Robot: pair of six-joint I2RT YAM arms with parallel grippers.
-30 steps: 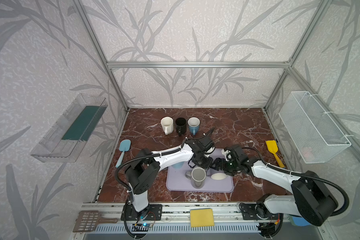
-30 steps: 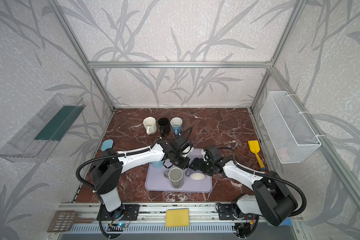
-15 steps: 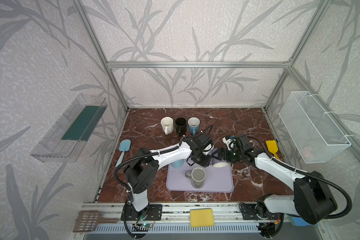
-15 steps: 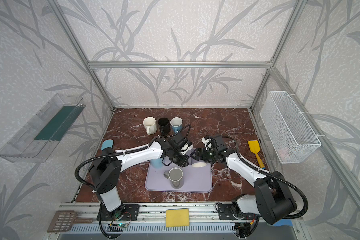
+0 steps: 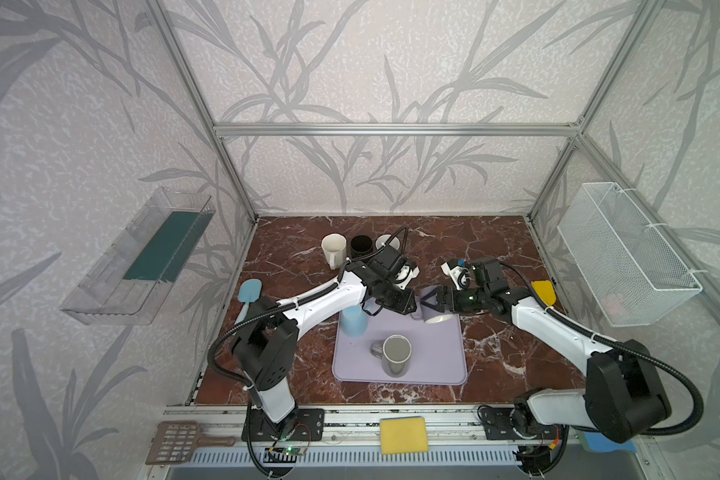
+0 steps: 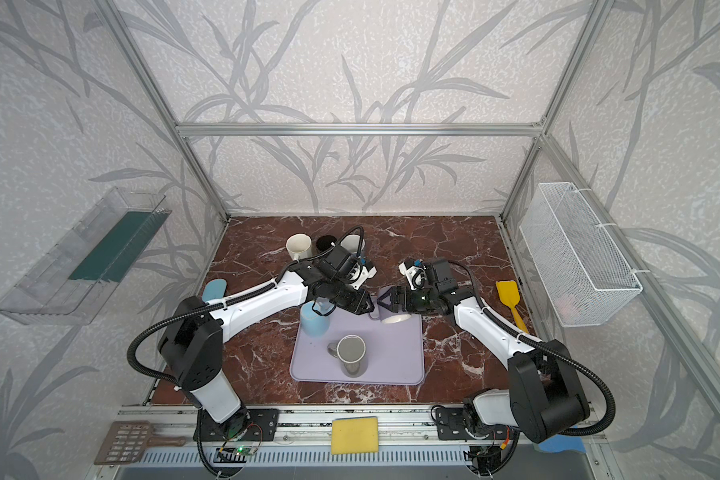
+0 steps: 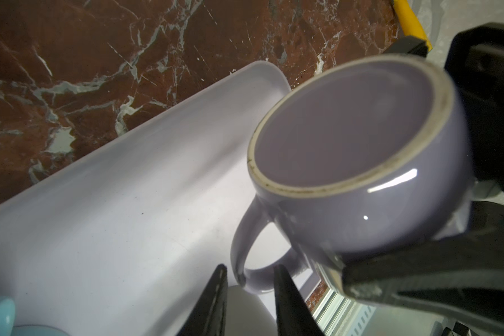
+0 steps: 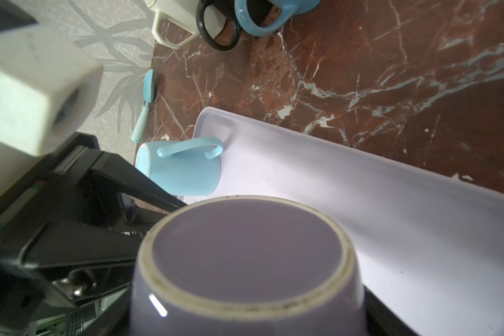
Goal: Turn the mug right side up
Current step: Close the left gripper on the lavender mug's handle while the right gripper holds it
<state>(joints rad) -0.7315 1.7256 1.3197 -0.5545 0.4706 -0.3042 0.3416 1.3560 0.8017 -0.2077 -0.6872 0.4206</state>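
- Two mugs sit on the lavender tray (image 5: 429, 365) in both top views. A grey mug (image 5: 396, 356) stands upright mid-tray with its inside bare grey, and a light-blue mug (image 5: 354, 326) is at the far left corner.
- At the back of the marble table (image 5: 495, 249) there's a row of three: a cream mug (image 5: 333, 247), a black mug (image 5: 361, 246) and a partly hidden blue mug (image 5: 385, 241).
- Up on the walls, a clear bin (image 5: 100, 291) holds a dark green slab (image 5: 163, 245). The wire basket (image 5: 624, 257) has something pinkish in it, too faint to name.
- Now the purple mug (image 5: 438, 318): it's over the tray's far right corner, tipped so its pale mouth faces the front. The right gripper (image 5: 430, 300) clasps it round the body, jaws spread wide. The left gripper (image 5: 410, 306) sits just beside it.
- In the left wrist view, the purple mug (image 7: 361, 163) is close up, base toward the camera, with the tray (image 7: 128, 203) beneath it; whether they touch I can't tell.
- The handle (image 7: 242, 250) loops in between the tips of the left gripper (image 7: 249, 267), which stand a narrow gap apart. Pinching or merely flanking it, I cannot tell.
- The right gripper's black fingers (image 7: 434, 276) press on both sides of the mug's body.
- In the right wrist view, the purple mug (image 8: 245, 261) fills the foreground, base ring to the camera. The left gripper (image 8: 157, 221) is right against its side.
- Beyond, the light-blue mug (image 8: 184, 171) shows side-on at the tray's corner, and the cream, black and blue mugs stand behind.
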